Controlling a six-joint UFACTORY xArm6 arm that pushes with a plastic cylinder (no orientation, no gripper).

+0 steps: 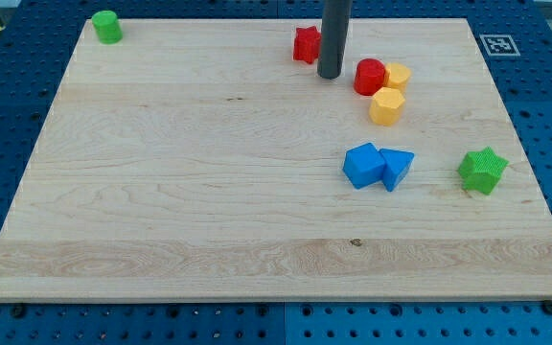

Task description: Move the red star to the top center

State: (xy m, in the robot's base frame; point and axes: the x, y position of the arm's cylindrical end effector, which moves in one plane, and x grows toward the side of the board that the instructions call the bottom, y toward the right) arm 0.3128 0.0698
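Observation:
The red star (306, 44) lies near the view's top edge of the wooden board (190, 192), about at its centre. My tip (330, 75) rests on the board just right of and slightly below the star, close to it or touching it. The rod partly hides the star's right side. A red cylinder (369, 76) lies to the right of my tip.
Two yellow blocks (397, 76) (386, 105) sit right of the red cylinder. A blue block (363, 165) and a blue triangle (397, 168) touch at mid right. A green star (482, 170) is near the right edge. A green cylinder (106, 26) is at top left.

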